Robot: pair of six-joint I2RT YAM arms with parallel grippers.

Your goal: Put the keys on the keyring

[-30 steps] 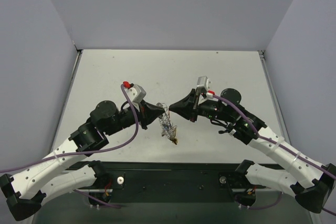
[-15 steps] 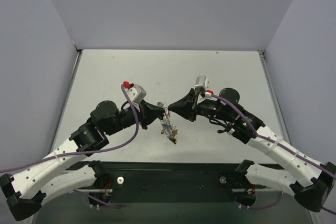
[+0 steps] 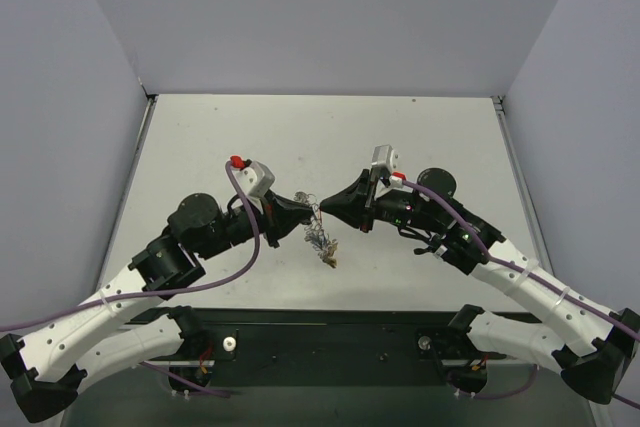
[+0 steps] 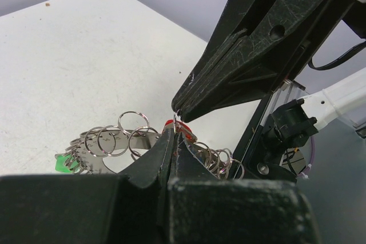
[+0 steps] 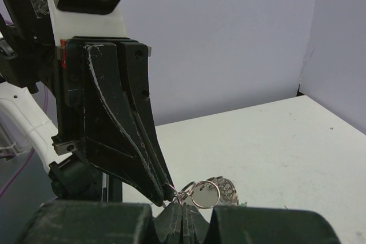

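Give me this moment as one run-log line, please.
left gripper: shut on keyring | right gripper: shut on keyring | keyring: between both tips, gold tag at near end

The keyring (image 4: 114, 140) at the left gripper (image 4: 173, 135) tips is shiny silvery metal wire. The right gripper (image 4: 179, 108) just beyond looks like matt black plastic, pretty scuffed and scratched. Table (image 4: 74, 50) is matt white.

left tool (image 3: 307, 210) and right tool (image 3: 326, 205) meet tip to tip over the bench (image 3: 250, 137), keyring (image 3: 318, 233) at their six o'clock.
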